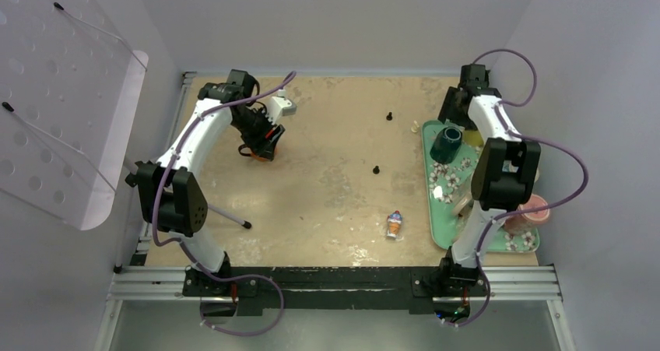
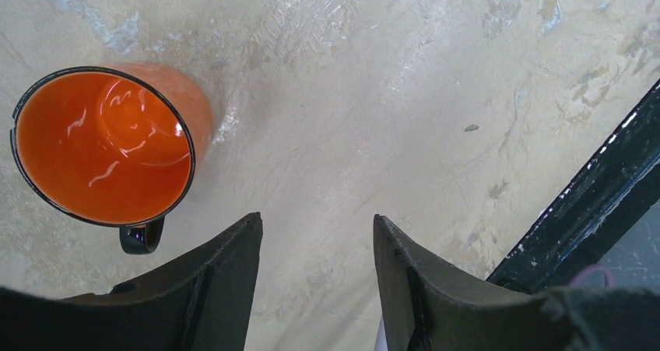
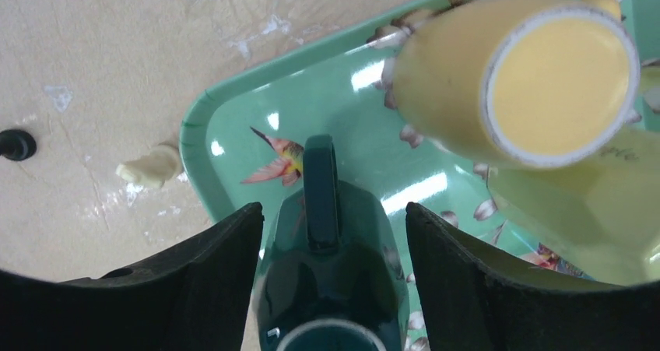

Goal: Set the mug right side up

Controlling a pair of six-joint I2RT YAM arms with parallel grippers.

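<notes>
Left gripper [image 2: 317,222] hanging open and empty above the table [image 2: 436,71], one orange mug [image 2: 101,145] standing mouth-up just left of its fingers, right gripper [image 3: 333,215] spreading wide, holding nothing, straddling one dark green mug [image 3: 331,289] on the one tray [image 3: 226,125], one yellow mug [image 3: 506,71] sitting beyond, to its right.

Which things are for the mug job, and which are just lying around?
For the job: orange mug, left gripper, green mug, right gripper.
Just lying about: green tray, yellow mug, ice-cream toy.
</notes>
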